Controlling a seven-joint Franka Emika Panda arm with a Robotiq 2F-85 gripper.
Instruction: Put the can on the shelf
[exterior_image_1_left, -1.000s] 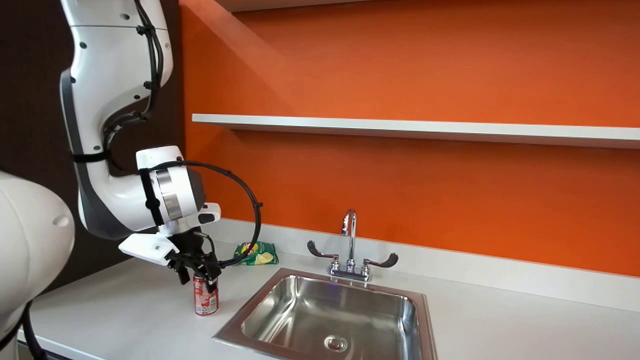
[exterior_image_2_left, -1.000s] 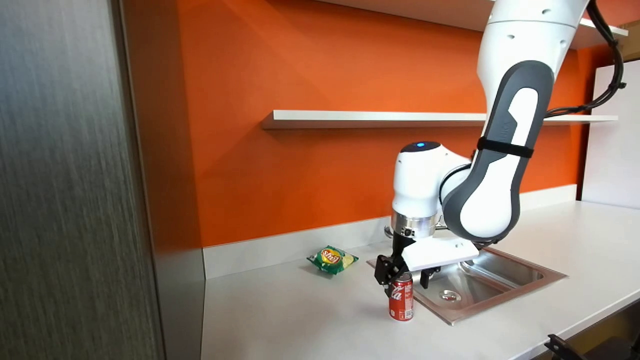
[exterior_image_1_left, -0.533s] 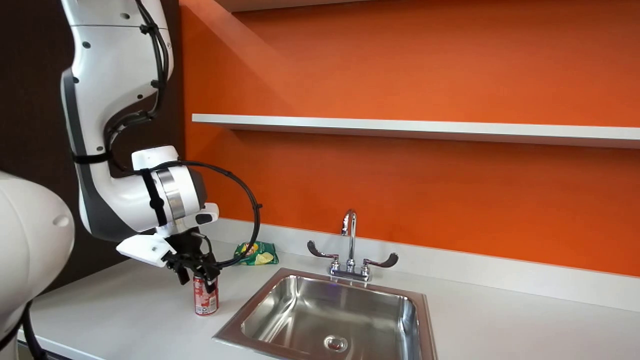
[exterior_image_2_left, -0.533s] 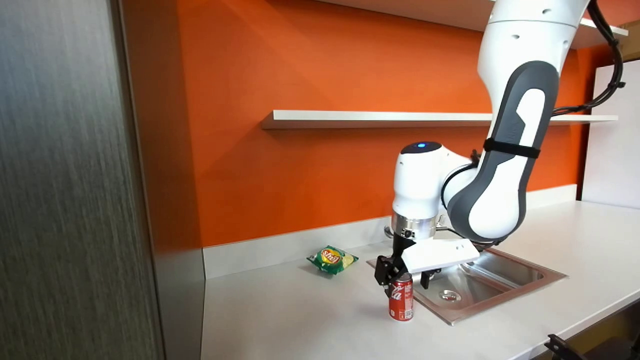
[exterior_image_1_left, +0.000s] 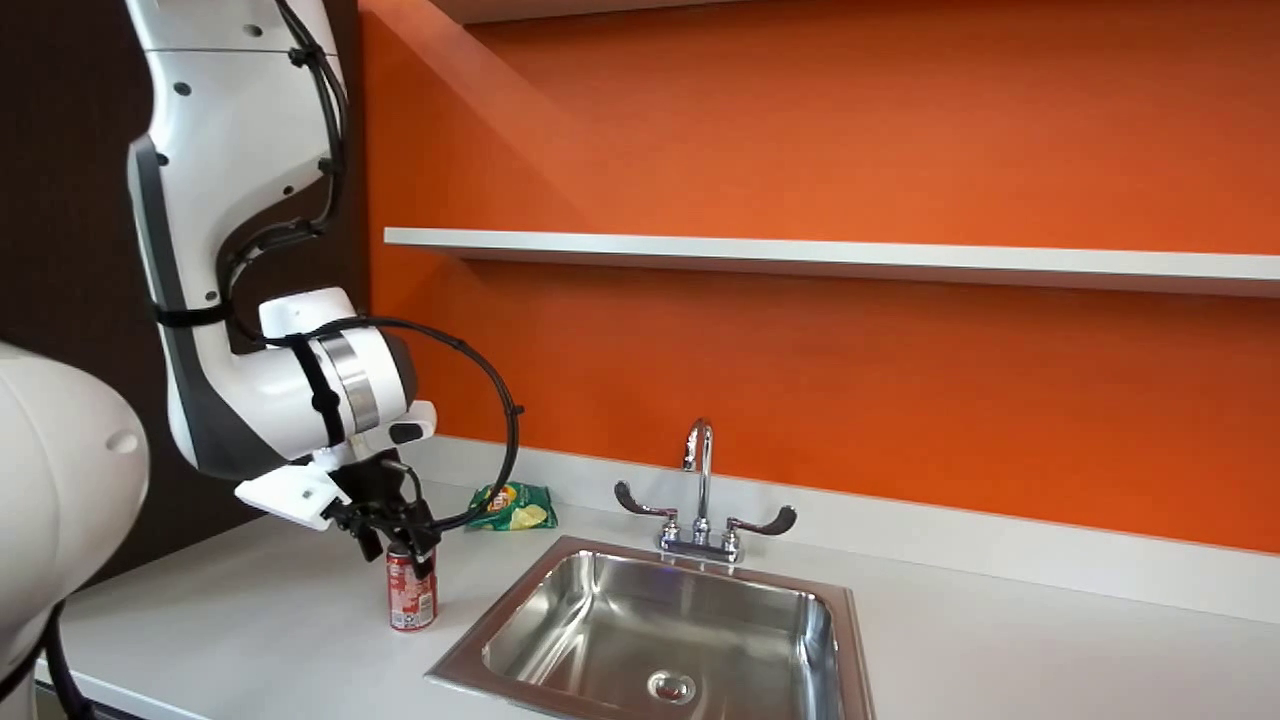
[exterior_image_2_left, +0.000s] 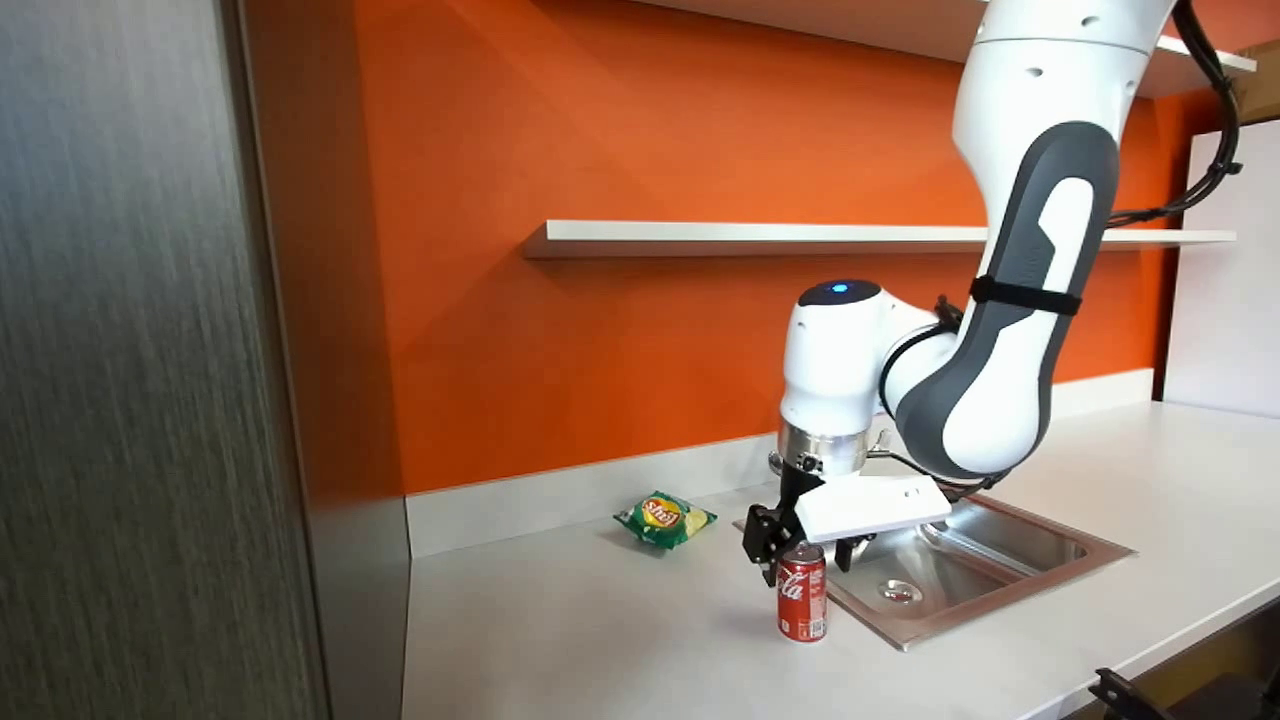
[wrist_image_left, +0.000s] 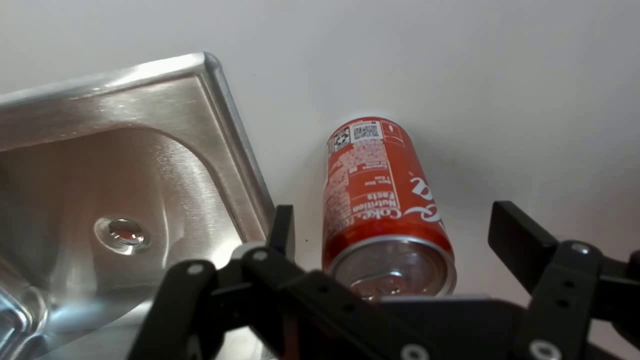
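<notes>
In both exterior views the can (exterior_image_1_left: 411, 600) stands upright left of the sink (exterior_image_1_left: 508, 608); the gripper (wrist_image_left: 393, 224) hangs over it, jaws wide.

1 can (wrist_image_left: 382, 202), 1 chip pkt (exterior_image_2_left: 665, 519)

You have the can (wrist_image_left: 385, 207) upright on the table (exterior_image_1_left: 250, 600): small, red, white lettering along its side, silver top. In the wrist view you see its top toward six o'clock and its base toward twelve. Your shelf (exterior_image_1_left: 830, 251), long, thin, white and horizontal, runs well above it in both exterior views, at twelve o'clock from the can.
</notes>
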